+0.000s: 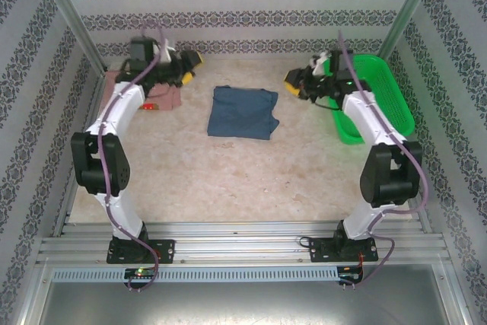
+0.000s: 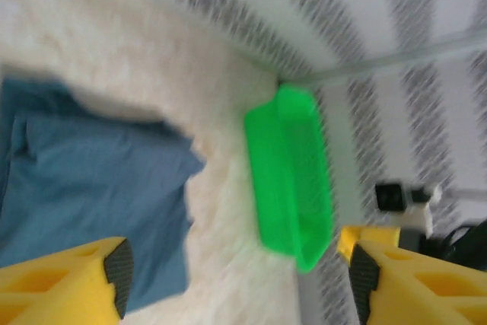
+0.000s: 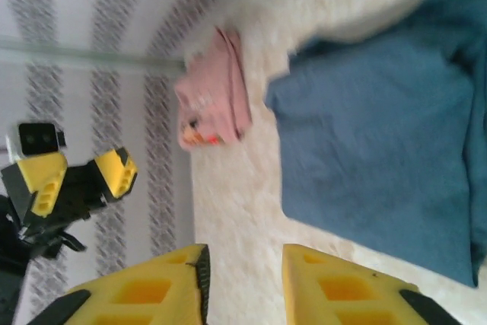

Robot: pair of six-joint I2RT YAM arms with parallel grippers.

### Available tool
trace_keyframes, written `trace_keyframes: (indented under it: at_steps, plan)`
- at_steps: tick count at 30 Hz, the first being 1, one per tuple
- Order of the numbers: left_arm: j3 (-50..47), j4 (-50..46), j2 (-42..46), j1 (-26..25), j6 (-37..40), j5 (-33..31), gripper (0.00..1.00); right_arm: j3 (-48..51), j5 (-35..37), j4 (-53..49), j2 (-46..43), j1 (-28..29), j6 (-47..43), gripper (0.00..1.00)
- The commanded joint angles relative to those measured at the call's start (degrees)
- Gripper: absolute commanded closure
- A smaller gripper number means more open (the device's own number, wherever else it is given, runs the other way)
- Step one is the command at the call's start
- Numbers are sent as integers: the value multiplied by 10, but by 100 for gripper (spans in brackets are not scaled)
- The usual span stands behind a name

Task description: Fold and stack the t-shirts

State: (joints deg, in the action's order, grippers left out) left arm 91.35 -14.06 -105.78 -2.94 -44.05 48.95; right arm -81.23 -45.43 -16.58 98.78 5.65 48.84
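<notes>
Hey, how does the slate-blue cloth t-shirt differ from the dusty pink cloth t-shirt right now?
The slate-blue t-shirt lies folded flat in the middle; the dusty pink t-shirt sits folded at the far left. The blue one is plain; the pink one shows a bit of coloured print. Both are soft cloth.

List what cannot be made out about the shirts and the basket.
Print on the pink shirt: the left arm covers part in top external; blurred in right wrist.
Inside of the green basket: the right arm crosses it in top external; blurred in left wrist.
Outline of the blue shirt: cut off by the frame edge in both wrist views.
</notes>
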Motion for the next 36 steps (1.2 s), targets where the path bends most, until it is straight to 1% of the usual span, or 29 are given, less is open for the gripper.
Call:
trace_keyframes:
  at_steps: [1, 3, 4, 7, 9, 14, 15, 17, 20, 22, 25, 26, 28, 29, 30, 31, 33, 34, 36]
  plan:
    - [-64, 50, -32, -26, 4, 11, 41, 35, -17, 120, 47, 33, 49, 82]
    - [-62, 84, -60, -42, -17, 10, 54, 31, -11, 152, 86, 47, 75, 88]
    - [-55, 102, -78, -51, -28, 14, 58, 27, -9, 170, 107, 53, 85, 90]
    - [-16, 120, -142, -65, -53, 19, 62, -4, 0, 198, 173, 62, 102, 93]
    - [7, 125, -179, -66, -62, 8, 65, -28, 5, 216, 212, 63, 116, 94]
    - [71, 126, -254, -54, -70, -44, 66, -92, 28, 256, 299, 52, 142, 94]
    - [77, 136, -265, -50, -80, -52, 66, -99, 33, 269, 311, 48, 152, 94]
    - [84, 189, -287, -42, -118, -56, 64, -115, 40, 291, 341, 41, 173, 94]
    - [102, 235, -323, -32, -169, -57, 64, -144, 51, 292, 379, 31, 193, 94]
    - [126, 226, -348, -29, -182, -59, 64, -172, 60, 258, 403, 27, 195, 95]
    - [172, 181, -378, -29, -171, -56, 63, -212, 59, 230, 434, 28, 197, 93]
    - [175, 177, -377, -27, -170, -54, 63, -216, 61, 234, 433, 28, 198, 93]
    - [157, 210, -352, -24, -185, -42, 56, -213, 61, 251, 420, 27, 200, 89]
    - [144, 214, -327, -21, -182, -40, 52, -209, 59, 265, 407, 27, 202, 86]
    - [130, 197, -297, -18, -163, -44, 49, -206, 56, 270, 390, 26, 198, 82]
    - [121, 166, -269, -14, -136, -52, 44, -203, 54, 264, 373, 25, 189, 78]
    - [115, 79, -216, -12, -63, -68, 27, -197, 58, 218, 327, 26, 147, 65]
    - [119, 41, -204, -13, -30, -70, 24, -195, 57, 194, 308, 26, 126, 63]
    - [142, -77, -196, -14, 54, -93, 20, -179, 57, 152, 263, 28, 85, 57]
